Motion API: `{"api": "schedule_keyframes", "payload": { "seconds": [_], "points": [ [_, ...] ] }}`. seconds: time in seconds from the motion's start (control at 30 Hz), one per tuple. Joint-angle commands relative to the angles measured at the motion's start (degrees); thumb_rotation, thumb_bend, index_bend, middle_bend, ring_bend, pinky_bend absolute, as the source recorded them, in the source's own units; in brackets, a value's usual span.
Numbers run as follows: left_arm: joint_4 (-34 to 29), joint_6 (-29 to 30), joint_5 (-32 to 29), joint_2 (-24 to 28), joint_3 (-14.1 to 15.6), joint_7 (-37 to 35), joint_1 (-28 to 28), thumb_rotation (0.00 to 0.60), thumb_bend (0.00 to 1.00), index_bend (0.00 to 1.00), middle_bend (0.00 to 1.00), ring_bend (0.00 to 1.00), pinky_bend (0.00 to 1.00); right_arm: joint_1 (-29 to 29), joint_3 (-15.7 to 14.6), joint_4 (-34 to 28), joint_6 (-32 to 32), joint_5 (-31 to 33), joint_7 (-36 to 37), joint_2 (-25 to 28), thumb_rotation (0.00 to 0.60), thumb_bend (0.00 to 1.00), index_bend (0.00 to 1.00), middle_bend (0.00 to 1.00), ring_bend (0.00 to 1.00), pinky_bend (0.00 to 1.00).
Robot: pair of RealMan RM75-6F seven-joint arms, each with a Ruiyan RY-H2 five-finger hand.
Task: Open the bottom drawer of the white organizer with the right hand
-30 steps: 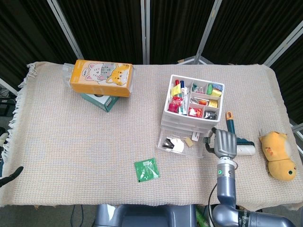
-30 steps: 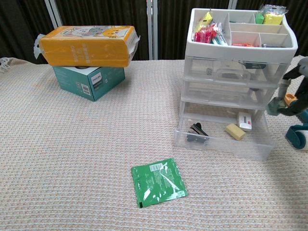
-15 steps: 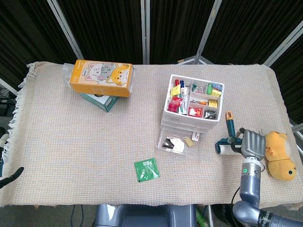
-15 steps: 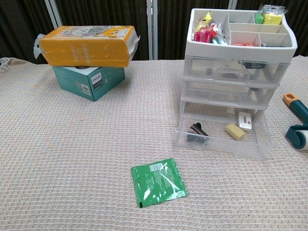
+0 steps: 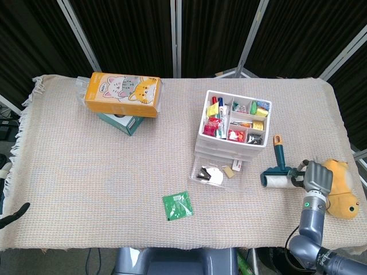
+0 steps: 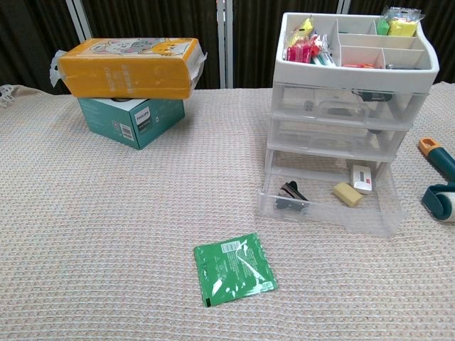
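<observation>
The white organizer (image 5: 232,129) stands right of the table's middle, its top tray full of small items. Its clear bottom drawer (image 5: 221,172) is pulled out toward me, and in the chest view the drawer (image 6: 330,206) shows a black clip, a tan eraser and a small white box inside. My right hand (image 5: 317,179) hangs near the table's right front, well to the right of the drawer. It holds nothing and its fingers are loosely apart. It does not show in the chest view. My left hand is at the left edge of the head view.
A lint roller (image 5: 278,169) lies between the drawer and my right hand, and a yellow plush toy (image 5: 342,197) sits just right of the hand. A green packet (image 5: 177,204) lies at the front centre. An orange box (image 5: 122,94) is stacked on a teal box (image 5: 121,122) at the back left.
My right hand has left the drawer's right front corner and moved right and toward me, past the lint roller to the plush toy. The drawer stays pulled out.
</observation>
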Motion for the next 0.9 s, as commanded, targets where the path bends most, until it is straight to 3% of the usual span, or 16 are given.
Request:
{"api": "schedule_keyframes", "payload": {
  "seconds": [0.03, 0.3, 0.43, 0.5, 0.73, 0.83, 0.9],
  "points": [
    [0.01, -0.07, -0.01, -0.03, -0.01, 0.06, -0.04, 0.600, 0.05, 0.00, 0.00, 0.00, 0.00, -0.13, -0.39, 1.49, -0.73, -0.24, 0.90, -0.69, 0.600, 0.22, 0.53, 0.97, 0.96, 0.75],
    [0.09, 0.00, -0.04, -0.01, -0.03, -0.03, 0.02, 0.600, 0.05, 0.00, 0.00, 0.00, 0.00, -1.90, -1.88, 0.27, 0.51, -4.45, 3.77, -0.06, 0.600, 0.19, 0.42, 0.96, 0.95, 0.75],
    [0.16, 0.04, -0.07, -0.04, -0.03, -0.04, 0.05, 0.600, 0.05, 0.00, 0.00, 0.00, 0.00, -3.47, -3.07, -1.25, 2.11, -8.61, 6.36, 0.71, 0.600, 0.17, 0.36, 0.91, 0.91, 0.71],
    [0.18, 0.01, -0.08, -0.07, -0.02, -0.07, 0.06, 0.600, 0.05, 0.00, 0.00, 0.00, 0.00, -4.51, -3.80, -2.21, 3.22, -11.41, 8.22, 1.21, 0.600, 0.17, 0.34, 0.83, 0.84, 0.65],
    [1.19, -0.77, -1.05, -0.45, 0.06, -0.42, 0.06, 0.600, 0.05, 0.00, 0.00, 0.00, 0.00, -10.51, -9.15, -4.99, 11.54, -30.35, 17.75, 4.48, 0.600, 0.16, 0.33, 0.52, 0.57, 0.51],
    [1.83, -1.31, -1.48, -0.67, 0.24, -0.94, 0.05, 0.600, 0.05, 0.00, 0.00, 0.00, 0.00, -11.78, -10.92, -2.89, 13.77, -36.44, 19.93, 4.73, 0.600, 0.15, 0.31, 0.33, 0.33, 0.41],
    [2.14, -1.72, -1.81, -0.84, 0.34, -0.65, 0.04, 0.600, 0.05, 0.00, 0.00, 0.00, 0.00, -12.37, -12.36, -2.05, 13.40, -39.42, 22.00, 5.54, 0.600, 0.15, 0.27, 0.23, 0.18, 0.23]
  ]
}}
